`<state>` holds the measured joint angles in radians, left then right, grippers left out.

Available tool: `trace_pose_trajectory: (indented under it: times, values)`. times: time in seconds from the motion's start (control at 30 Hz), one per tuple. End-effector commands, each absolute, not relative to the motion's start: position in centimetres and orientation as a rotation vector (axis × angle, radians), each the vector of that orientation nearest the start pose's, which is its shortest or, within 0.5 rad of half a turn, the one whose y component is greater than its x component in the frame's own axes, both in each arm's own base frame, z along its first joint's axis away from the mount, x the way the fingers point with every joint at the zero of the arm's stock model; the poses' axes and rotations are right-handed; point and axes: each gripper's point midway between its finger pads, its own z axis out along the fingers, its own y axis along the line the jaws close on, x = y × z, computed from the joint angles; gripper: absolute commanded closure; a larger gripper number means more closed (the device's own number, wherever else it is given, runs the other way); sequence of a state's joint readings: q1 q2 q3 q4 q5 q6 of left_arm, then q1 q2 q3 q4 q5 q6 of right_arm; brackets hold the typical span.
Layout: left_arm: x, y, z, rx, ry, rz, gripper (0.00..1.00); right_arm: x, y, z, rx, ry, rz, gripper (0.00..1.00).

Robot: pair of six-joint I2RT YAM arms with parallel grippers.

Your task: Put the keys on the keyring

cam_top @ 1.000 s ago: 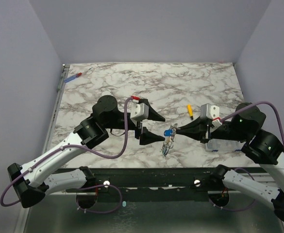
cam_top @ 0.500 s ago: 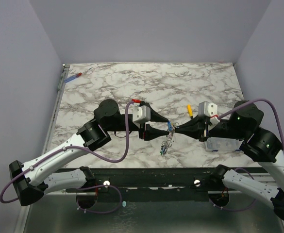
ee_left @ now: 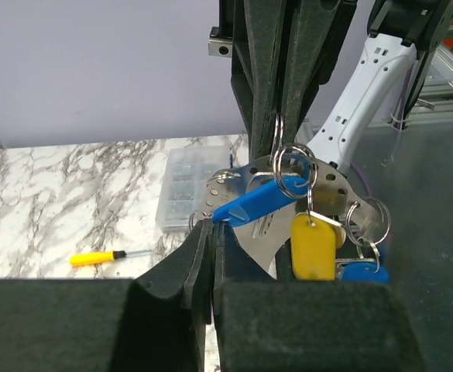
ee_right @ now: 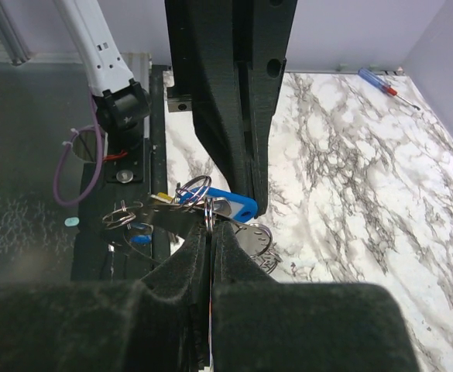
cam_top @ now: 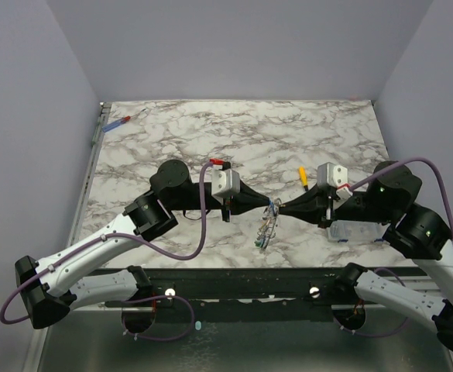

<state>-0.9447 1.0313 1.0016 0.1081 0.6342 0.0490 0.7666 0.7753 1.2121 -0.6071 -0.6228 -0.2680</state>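
- Your left gripper, wide apart a second ago, has now clamped onto the keys by their blue tag.
- Your right gripper stays clenched on the keyring, at five o'clock of the table centre.

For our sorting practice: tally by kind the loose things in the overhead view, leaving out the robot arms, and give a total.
Screwdrivers: 2 (yellow-handled screwdriver, blue-and-red-handled screwdriver)
Boxes: 1 (clear plastic box)
Key bunches: 1 (bunch of silver keys with coloured plastic tags)
Total: 4
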Motion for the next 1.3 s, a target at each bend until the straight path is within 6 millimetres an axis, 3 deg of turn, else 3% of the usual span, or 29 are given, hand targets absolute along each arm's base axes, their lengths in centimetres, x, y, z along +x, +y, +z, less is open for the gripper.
trace_pose_trajectory:
  times: [0.0, 0.4, 0.5, 0.6, 0.97, 1.27]
  values:
    - [11.6, -34.0, 37.5, 1.205, 1.051, -1.182, 1.0, 10.6, 23.5, 40.7, -1.237, 1.181, 0.898, 0.99]
    - [11.7, -32.0, 37.3, 1.196, 1.069, -1.081, 0.97, 10.5, 23.4, 41.0, -1.242, 1.178, 0.902, 0.99]
    - [11.5, -31.6, 37.7, 1.193, 1.06, -1.073, 0.61, 10.2, 23.7, 40.9, -1.257, 1.179, 0.925, 0.99]
    - [11.2, -31.5, 38.4, 1.204, 1.036, -1.074, 0.45, 9.9, 23.8, 40.8, -1.271, 1.178, 0.948, 0.99]
    - [10.7, -32.8, 37.6, 1.311, 1.026, -1.112, 0.52, 9.2, 24.3, 40.1, -1.322, 1.209, 1.011, 0.99]
    - [9.5, -33.3, 37.1, 1.378, 1.003, -1.185, 0.51, 9.4, 24.5, 40.1, -1.325, 1.214, 1.016, 0.99]
